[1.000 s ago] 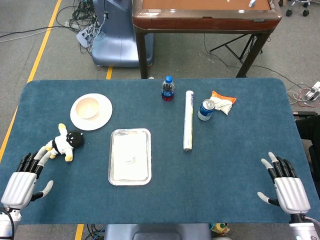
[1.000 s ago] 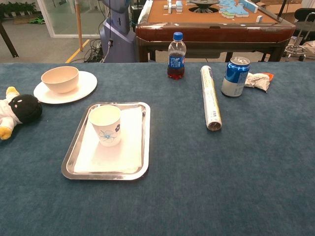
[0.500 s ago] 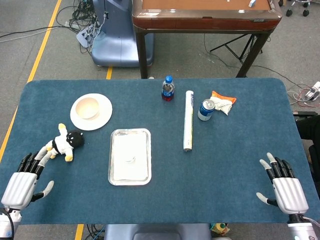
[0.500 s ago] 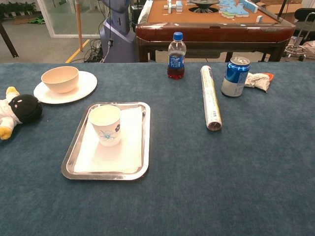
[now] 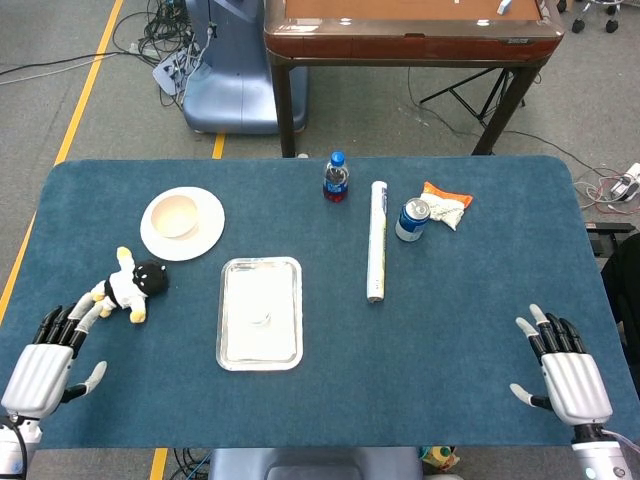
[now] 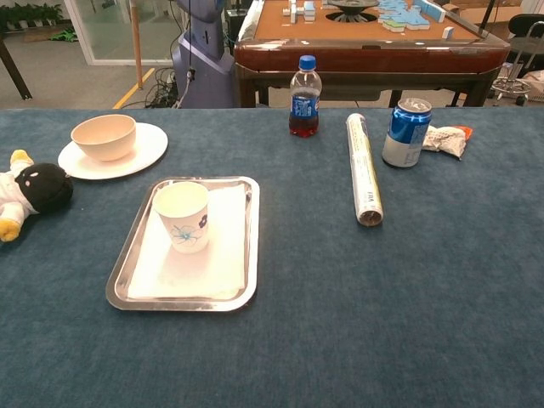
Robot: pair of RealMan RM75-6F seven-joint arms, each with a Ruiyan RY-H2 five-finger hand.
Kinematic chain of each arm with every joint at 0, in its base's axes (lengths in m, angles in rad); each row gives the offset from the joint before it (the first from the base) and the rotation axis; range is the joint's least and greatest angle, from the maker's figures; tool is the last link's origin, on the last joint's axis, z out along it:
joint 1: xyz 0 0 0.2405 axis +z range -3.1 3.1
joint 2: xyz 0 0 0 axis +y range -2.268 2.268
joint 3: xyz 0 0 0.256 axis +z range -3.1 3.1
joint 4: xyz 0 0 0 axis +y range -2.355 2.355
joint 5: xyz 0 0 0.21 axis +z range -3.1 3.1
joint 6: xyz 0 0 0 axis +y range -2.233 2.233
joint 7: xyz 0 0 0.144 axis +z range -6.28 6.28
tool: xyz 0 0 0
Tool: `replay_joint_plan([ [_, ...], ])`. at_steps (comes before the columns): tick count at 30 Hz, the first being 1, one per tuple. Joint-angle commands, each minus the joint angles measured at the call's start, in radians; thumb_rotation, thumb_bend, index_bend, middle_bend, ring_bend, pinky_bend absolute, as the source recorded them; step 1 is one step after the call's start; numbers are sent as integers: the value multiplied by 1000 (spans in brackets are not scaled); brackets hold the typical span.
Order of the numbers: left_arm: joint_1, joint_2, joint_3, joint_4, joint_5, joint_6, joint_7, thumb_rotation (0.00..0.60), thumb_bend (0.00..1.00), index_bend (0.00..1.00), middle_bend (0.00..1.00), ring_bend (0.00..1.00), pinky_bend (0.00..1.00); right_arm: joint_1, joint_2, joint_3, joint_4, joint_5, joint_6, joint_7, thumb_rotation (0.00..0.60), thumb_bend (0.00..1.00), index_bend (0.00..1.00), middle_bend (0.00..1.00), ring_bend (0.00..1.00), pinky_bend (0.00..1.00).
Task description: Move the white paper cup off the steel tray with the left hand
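**Paper cup sits on the shiny tray, both robot hands wait at the near corners**

The white paper cup (image 6: 182, 216) stands upright on the steel tray (image 6: 119, 274). It is round, open at the top, and has a small blue flower print on its side. The tray is a flat metal rectangle with rounded corners and a raised shiny rim. A sheet of white paper lines it. The cup is near the middle of the tray.

The bench (image 5: 450, 330) has a soft, fuzzy blue cloth on top.

The left robot hand (image 5: 42, 368) hovers at the near left corner. Its fingers are spread and it holds nothing. The fingertips are just beside a small plush toy (image 5: 128, 285) with a black head. This hand is well apart from the tray. The right robot hand (image 5: 565, 375) hovers at the near right corner, fingers apart and holding nothing too.

Behind the tray on the left is a pale round bowl (image 6: 104, 136) on a white plate (image 6: 143, 149). Farther right stand a plastic bottle (image 6: 304, 97) with a blue cap and dark red drink, a long roll (image 6: 363, 168) lying flat, a blue can (image 6: 405, 132), and a crinkly snack bag (image 6: 444, 139).
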Motion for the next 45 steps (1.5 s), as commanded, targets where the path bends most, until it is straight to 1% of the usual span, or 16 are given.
replay_joint_plan([
  [1, -15, -19, 4, 1, 1, -28, 22, 600, 319, 126, 0, 0, 0, -2, 3, 1, -1, 3, 4, 7, 600, 199, 0, 0, 0, 0],
  [4, -37, -38, 6, -11, 0, -71, 58, 600, 319, 133, 0, 0, 0, -1, 7, 3, 1, 8, 3, 18, 600, 199, 0, 0, 0, 0],
  [7, -66, -54, 4, -24, 1, -116, 121, 600, 319, 139, 0, 0, 0, 3, 9, 6, 5, 18, -8, 23, 600, 200, 0, 0, 0, 0],
  [14, -133, -100, -19, -54, -31, -214, 275, 600, 319, 166, 0, 0, 0, 23, 8, 19, 16, 64, -52, 29, 600, 200, 0, 0, 0, 0],
  [18, -156, -114, -28, -66, -39, -241, 303, 600, 320, 188, 0, 0, 0, 26, 10, 22, 15, 72, -57, 32, 600, 200, 0, 0, 0, 0],
  [20, -196, -131, -49, -83, -52, -283, 335, 600, 319, 201, 0, 0, 0, 27, 14, 26, 13, 78, -54, 41, 600, 200, 0, 0, 0, 0],
  [25, -259, -155, -88, -106, -119, -358, 377, 600, 319, 208, 0, 0, 0, 33, 19, 29, 12, 90, -65, 52, 600, 200, 0, 0, 0, 0],
  [33, -355, -183, -144, -103, -221, -448, 425, 600, 319, 208, 0, 0, 0, 52, 21, 41, 17, 130, -101, 61, 600, 199, 0, 0, 0, 0],
  [36, -382, -194, -154, -108, -252, -466, 445, 600, 319, 209, 0, 0, 0, 58, 24, 44, 19, 145, -115, 68, 600, 200, 0, 0, 0, 0],
  [45, -446, -243, -158, -103, -335, -501, 493, 600, 319, 230, 0, 0, 0, 71, 36, 51, 29, 173, -142, 100, 600, 200, 0, 0, 0, 0],
])
